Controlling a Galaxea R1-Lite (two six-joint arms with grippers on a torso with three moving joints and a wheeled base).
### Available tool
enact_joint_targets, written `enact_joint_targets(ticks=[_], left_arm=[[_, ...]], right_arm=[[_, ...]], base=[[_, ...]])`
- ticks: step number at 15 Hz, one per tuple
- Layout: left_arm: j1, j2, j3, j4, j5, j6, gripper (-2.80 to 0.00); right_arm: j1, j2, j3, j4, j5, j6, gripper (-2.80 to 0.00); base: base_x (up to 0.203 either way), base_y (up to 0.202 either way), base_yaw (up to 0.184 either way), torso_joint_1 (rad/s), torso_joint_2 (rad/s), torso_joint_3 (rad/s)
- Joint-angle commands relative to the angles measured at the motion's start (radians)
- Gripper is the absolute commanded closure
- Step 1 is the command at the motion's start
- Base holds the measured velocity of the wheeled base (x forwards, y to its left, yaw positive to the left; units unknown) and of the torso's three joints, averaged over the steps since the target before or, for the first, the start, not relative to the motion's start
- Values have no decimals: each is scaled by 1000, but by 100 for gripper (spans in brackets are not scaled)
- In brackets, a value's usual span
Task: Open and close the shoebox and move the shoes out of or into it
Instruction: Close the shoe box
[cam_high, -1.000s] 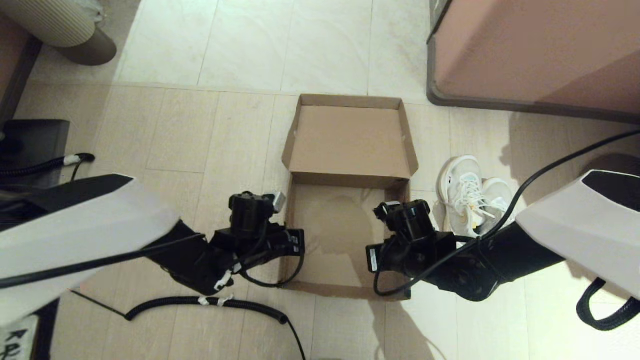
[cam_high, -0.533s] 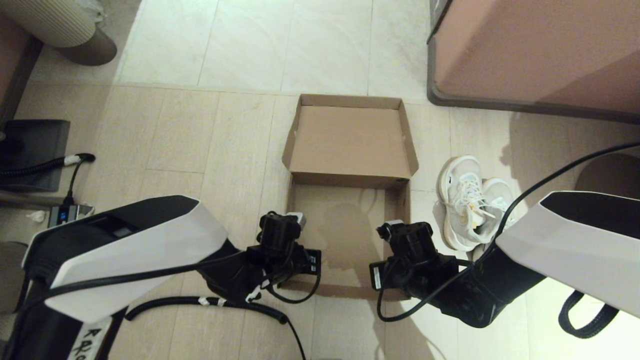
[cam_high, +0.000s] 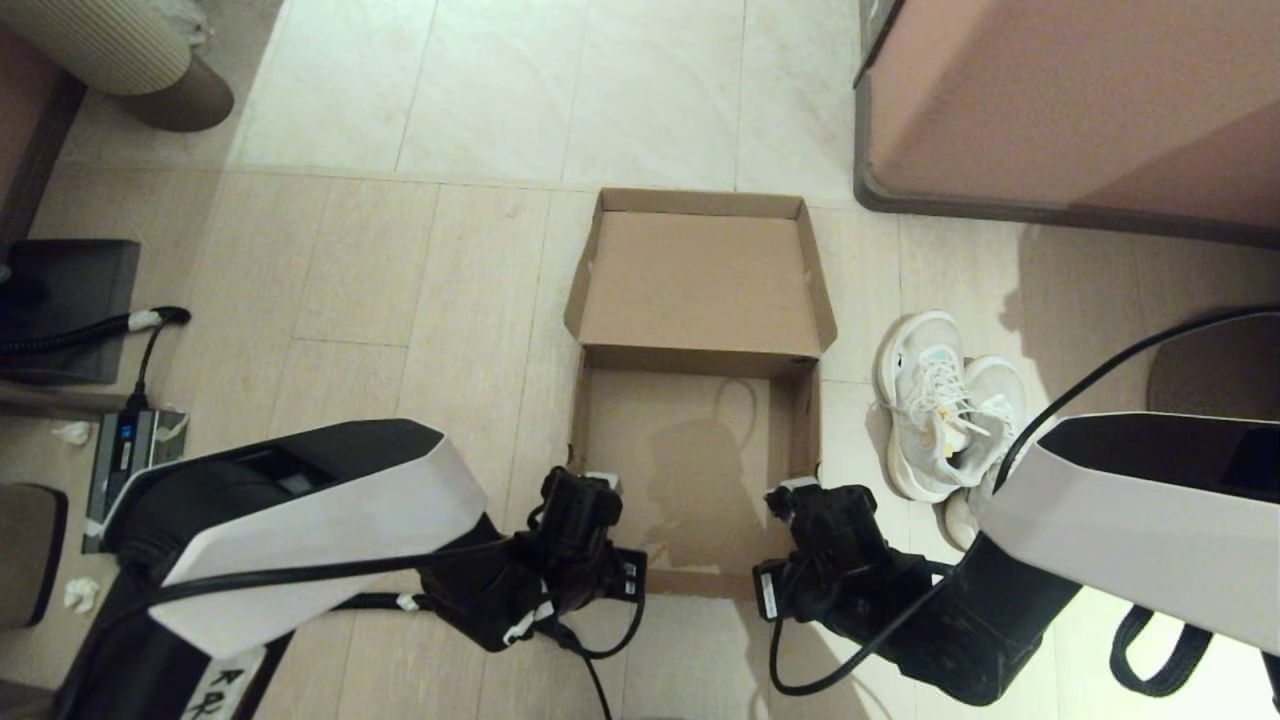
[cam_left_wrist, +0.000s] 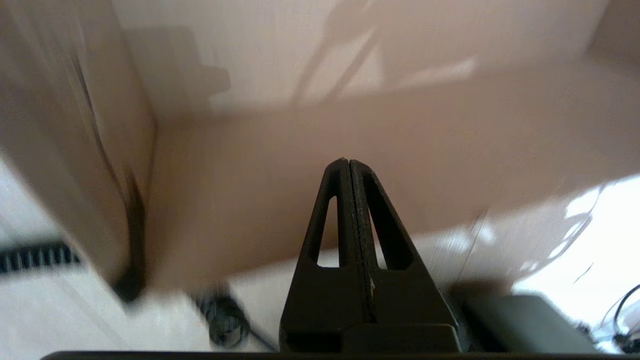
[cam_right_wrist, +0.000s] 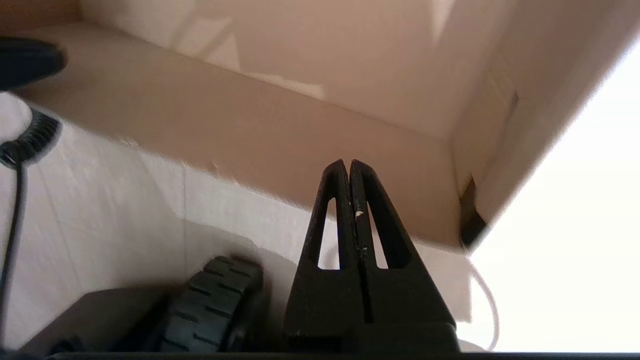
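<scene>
Shoebox (cam_high: 690, 400) sat on floor w/ lid flipped back, nothing inside; shoes (cam_high: 945, 410) just beside its right wall. Left gripper (cam_left_wrist: 348, 167) & right gripper (cam_right_wrist: 348, 167) both clenched, holding nothing, at near-wall corners

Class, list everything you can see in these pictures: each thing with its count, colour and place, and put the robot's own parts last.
shoebox: one, brown cardboard, centre of the floor, lid flipped open away from the robot, nothing inside.
shoes: two, white, side by side on the floor on the box's right.
furniture block: one, pinkish-brown, far right.
power strip: one, grey, floor at left.
coiled cable: one, black, far left.
left gripper: one, black, shut, at the box's near left corner.
right gripper: one, black, shut, at the box's near right corner.
</scene>
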Motion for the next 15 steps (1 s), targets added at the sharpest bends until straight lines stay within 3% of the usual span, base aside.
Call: enact_joint_targets(ticks=[1,10,15], left_arm=[[-15,0,38,-6,6,-6,0],[-93,-77,243,-8,29,-64,0],[-97,-138,231,-18,31,-73,0]], right_arm=[[5,0,55,-24,-3,1,0],[82,-44,295,-166,-42,4,0],[66,-143,268,-190,-41,8,0]], base=[[0,0,0,0,0,0],[0,0,0,0,0,0],[0,0,0,0,0,0]])
